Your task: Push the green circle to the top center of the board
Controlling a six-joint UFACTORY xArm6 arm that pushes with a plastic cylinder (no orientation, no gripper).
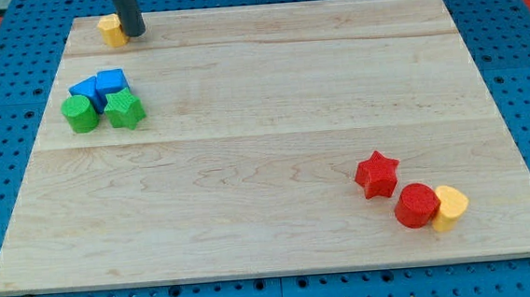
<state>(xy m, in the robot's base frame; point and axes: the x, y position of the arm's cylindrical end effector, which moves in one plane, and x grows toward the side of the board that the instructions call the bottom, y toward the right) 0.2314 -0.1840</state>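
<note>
The green circle (80,114) lies at the board's left side, in a tight cluster. A green star (125,110) touches it on the right, and two blue blocks, one cube-like (111,82) and one flatter (84,90), sit just above. My tip (134,32) is at the view's top left, right beside a yellow block (111,30) on its left. The tip is above and to the right of the green circle, well apart from it.
A red star (377,173), a red circle (416,204) and a yellow heart-like block (450,207) sit together at the bottom right. The wooden board (274,138) lies on a blue pegboard surface (522,74).
</note>
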